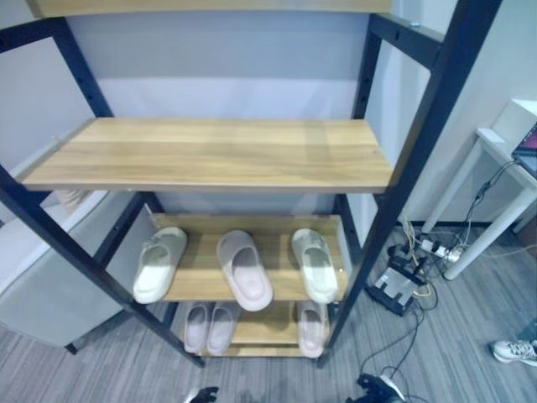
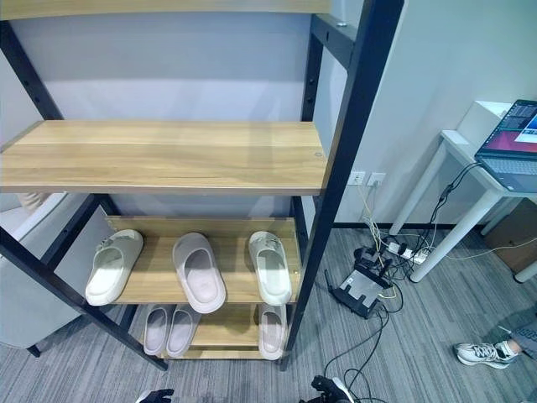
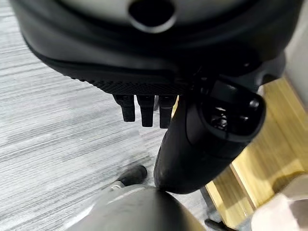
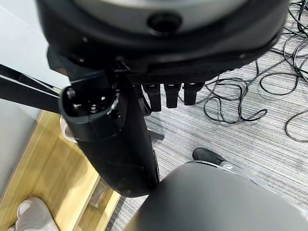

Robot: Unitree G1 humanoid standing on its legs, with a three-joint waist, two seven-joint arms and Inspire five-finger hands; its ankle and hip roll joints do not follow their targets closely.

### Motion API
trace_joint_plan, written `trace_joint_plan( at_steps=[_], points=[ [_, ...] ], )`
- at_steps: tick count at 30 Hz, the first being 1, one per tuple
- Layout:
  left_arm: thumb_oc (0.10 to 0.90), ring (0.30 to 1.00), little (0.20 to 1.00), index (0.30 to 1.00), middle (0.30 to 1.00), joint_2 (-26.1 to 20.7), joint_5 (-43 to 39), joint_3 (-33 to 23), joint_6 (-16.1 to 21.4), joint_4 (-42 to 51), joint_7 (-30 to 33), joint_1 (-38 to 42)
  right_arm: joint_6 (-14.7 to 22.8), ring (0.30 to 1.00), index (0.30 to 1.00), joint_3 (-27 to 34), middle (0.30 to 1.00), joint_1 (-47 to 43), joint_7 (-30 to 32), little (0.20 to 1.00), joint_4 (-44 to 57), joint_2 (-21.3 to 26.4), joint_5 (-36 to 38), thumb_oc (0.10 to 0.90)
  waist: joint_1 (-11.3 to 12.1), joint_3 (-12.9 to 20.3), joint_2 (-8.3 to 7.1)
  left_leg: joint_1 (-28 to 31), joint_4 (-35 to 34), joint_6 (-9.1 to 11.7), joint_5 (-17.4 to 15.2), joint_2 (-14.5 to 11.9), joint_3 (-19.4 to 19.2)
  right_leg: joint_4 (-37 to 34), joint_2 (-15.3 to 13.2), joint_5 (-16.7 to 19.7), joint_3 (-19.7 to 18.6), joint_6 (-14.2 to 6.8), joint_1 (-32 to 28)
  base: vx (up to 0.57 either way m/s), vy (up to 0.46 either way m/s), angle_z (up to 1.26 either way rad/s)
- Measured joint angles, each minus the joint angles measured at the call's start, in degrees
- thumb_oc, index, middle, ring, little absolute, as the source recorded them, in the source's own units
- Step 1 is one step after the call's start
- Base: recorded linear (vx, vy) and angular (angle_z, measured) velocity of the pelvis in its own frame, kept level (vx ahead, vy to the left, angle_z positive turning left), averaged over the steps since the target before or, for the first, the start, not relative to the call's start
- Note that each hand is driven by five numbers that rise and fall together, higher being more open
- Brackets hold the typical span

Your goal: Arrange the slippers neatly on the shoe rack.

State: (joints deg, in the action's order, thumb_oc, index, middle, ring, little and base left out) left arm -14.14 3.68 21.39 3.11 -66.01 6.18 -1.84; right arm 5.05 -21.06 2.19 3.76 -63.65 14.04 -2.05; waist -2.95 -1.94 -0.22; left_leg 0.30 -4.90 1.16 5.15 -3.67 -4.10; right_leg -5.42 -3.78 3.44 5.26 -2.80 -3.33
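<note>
L robot hand (image 3: 202, 120) relaxed, empty | R robot hand (image 4: 120, 125) same | slippers (image 1: 244, 269) on rack (image 1: 210, 151)

head cameras above shoe rack (image 1: 210, 155)

Six pale slippers (image 1: 244, 269) (two shelves) on rack (image 1: 210, 155).

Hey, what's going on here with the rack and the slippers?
Nothing is being handled right now. The shoe rack has three slippers on its middle shelf, toes inward, and three more on the bottom shelf, toes outward. Both hands hang low, holding nothing: the left hand and the right hand have relaxed fingers over the carpet. The upper shelf is bare.
</note>
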Motion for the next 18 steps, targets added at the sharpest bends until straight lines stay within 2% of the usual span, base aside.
trace_joint_plan(
  at_steps=[3, 4, 5, 6, 7, 8, 9, 10, 11, 12, 13, 15, 18],
  points=[
    [0.800, 0.900, 0.900, 0.900, 0.900, -1.4, -0.1, 0.8, 1.1, 7.7, -1.8, -2.6, 0.0, 0.900, 0.900, 0.2, 0.900, 0.0, 0.0, 0.900, 0.3, 0.2, 0.0, 0.800, 0.1, 0.0, 0.29, -0.1, 0.0, 0.0, 0.0, 0.1, 0.1, 0.0, -0.1, 0.0, 0.1, -0.1, -0.1, -0.01, -0.003, 0.01],
    [0.800, 0.900, 0.900, 0.900, 0.900, -4.7, -0.3, 1.4, 0.6, 20.1, -3.7, -7.0, 0.2, 0.900, 0.900, 0.3, 0.900, 0.2, 0.0, 0.900, 1.3, 0.4, 0.0, 0.800, 0.2, -0.2, 0.42, -0.1, 0.0, 0.0, 0.0, 0.0, 0.4, 0.0, 0.0, -0.1, 0.2, -0.1, -0.1, -0.03, -0.010, 0.04],
    [0.800, 0.900, 0.900, 0.900, 0.900, -6.6, -0.3, 1.6, 1.4, 27.0, -4.5, -9.2, 0.2, 0.900, 0.900, 0.7, 0.900, 0.7, 0.0, 0.900, 1.8, 0.6, 0.0, 0.800, 0.3, -0.2, 0.50, -0.1, 0.0, 0.0, 0.0, 0.0, 0.5, 0.0, 0.0, -0.1, 0.3, -0.1, -0.1, -0.02, -0.005, 0.10],
    [0.800, 0.900, 0.900, 0.900, 0.900, -9.9, -0.8, 1.7, 2.5, 38.8, -5.0, -13.4, 0.3, 0.900, 0.900, 1.3, 0.900, 2.6, 0.0, 0.900, 3.9, 1.4, -0.1, 0.800, 1.2, -0.6, 1.17, -0.2, -0.1, -0.2, 0.2, 0.1, 1.0, 0.0, 0.0, 0.1, 0.8, -0.6, -0.5, -0.03, -0.002, 0.13],
    [0.800, 0.900, 0.900, 0.900, 0.900, -12.0, -1.2, 1.5, 4.5, 46.0, -5.8, -15.6, 0.8, 0.900, 0.900, 1.6, 0.900, 3.9, 0.0, 0.900, 5.9, 2.2, -0.1, 0.800, 1.4, -0.5, 1.11, -0.1, -0.1, 0.2, -0.1, 0.2, 1.3, 0.0, -0.1, -0.2, 1.0, -0.7, -0.7, -0.02, 0.000, 0.17],
    [0.800, 0.900, 0.900, 0.900, 0.900, -12.4, -1.2, 1.3, 7.1, 47.7, -5.9, -15.9, 1.2, 0.900, 0.900, 1.6, 0.900, 4.6, 0.0, 0.900, 6.2, 2.5, -0.1, 0.800, 1.7, -0.6, 1.29, -0.1, -0.1, 0.2, -0.1, 0.3, 1.4, 0.0, -0.2, -0.4, 1.4, -0.6, -0.9, -0.03, 0.002, 0.22],
    [0.800, 0.900, 0.900, 0.900, 0.900, -13.6, -3.0, -1.2, 7.9, 54.2, -7.9, -19.4, 1.3, 0.900, 0.900, 2.4, 0.900, 5.2, -0.2, 0.900, 6.7, 3.3, -0.2, 0.800, 1.7, -0.9, 1.92, -0.1, -0.1, 0.2, -0.1, 0.5, 1.6, 0.0, -0.4, -0.7, 1.9, -0.6, -1.3, -0.01, 0.001, 0.19],
    [0.800, 0.900, 0.900, 0.900, 0.900, -14.6, -5.2, -2.0, 9.8, 55.9, -9.7, -20.7, 1.5, 0.900, 0.900, 2.7, 0.900, 4.5, -0.2, 0.900, 5.8, 4.0, -0.3, 0.800, 2.2, -0.9, 3.33, -0.1, -0.1, 0.2, -0.2, 0.7, 1.8, 0.0, -0.5, -0.8, 2.1, -0.7, -1.4, -0.05, 0.005, 0.16],
    [0.800, 0.900, 0.900, 0.900, 0.900, -14.8, -5.7, -2.0, 9.7, 55.7, -10.5, -21.1, 1.4, 0.900, 0.900, 2.7, 0.900, 4.0, -0.2, 0.900, 4.5, 4.4, -0.3, 0.800, 2.0, -1.0, 3.91, -0.1, -0.1, 0.2, -0.2, 0.8, 1.8, 0.0, -0.6, -0.8, 2.2, -0.8, -1.3, -0.07, 0.003, 0.11],
    [0.800, 0.900, 0.900, 0.900, 0.900, -15.4, -5.7, -2.2, 8.4, 56.0, -11.4, -22.3, 1.0, 0.900, 0.900, 3.0, 0.900, 3.2, -0.1, 0.900, 4.0, 4.4, -0.7, 0.800, 3.0, -1.1, 4.55, -0.3, -0.1, 0.0, 0.0, 0.9, 2.4, 0.0, -0.6, -0.6, 2.8, -1.3, -1.6, -0.09, 0.004, 0.19],
    [0.800, 0.900, 0.900, 0.900, 0.900, -17.3, -5.7, -1.8, 8.3, 57.7, -12.3, -22.5, 1.4, 0.900, 0.900, 3.1, 0.900, 3.5, 0.1, 0.900, 2.3, 4.0, -0.8, 0.800, 3.0, -1.3, 4.27, -0.3, -0.1, 0.1, 0.0, 0.9, 3.1, 0.0, -0.6, -0.8, 3.7, -1.1, -1.8, -0.06, -0.006, 0.52],
    [0.800, 0.900, 0.900, 0.900, 0.900, -20.1, -5.9, -1.9, 8.5, 57.9, -13.9, -22.8, 1.0, 0.900, 0.900, 3.9, 0.900, 3.4, 0.3, 0.900, 1.2, 4.0, -1.8, 0.800, 4.9, -2.0, 4.20, -0.5, -0.1, 0.1, 0.4, 1.1, 5.2, 0.0, -0.7, -1.2, 5.9, -1.2, -2.9, -0.01, -0.018, 0.57],
    [0.800, 0.900, 0.900, 0.900, 0.900, -22.2, -8.2, -3.2, 8.2, 60.1, -15.7, -24.6, 1.0, 0.900, 0.900, 3.9, 0.900, 3.0, 0.5, 0.900, -0.3, 3.8, -2.4, 0.800, 5.0, -2.2, 3.74, -0.5, -0.1, 0.1, 0.5, 1.5, 6.6, 0.0, -0.9, -2.0, 8.0, -1.1, -3.7, 0.00, -0.015, 0.38]
  ],
)
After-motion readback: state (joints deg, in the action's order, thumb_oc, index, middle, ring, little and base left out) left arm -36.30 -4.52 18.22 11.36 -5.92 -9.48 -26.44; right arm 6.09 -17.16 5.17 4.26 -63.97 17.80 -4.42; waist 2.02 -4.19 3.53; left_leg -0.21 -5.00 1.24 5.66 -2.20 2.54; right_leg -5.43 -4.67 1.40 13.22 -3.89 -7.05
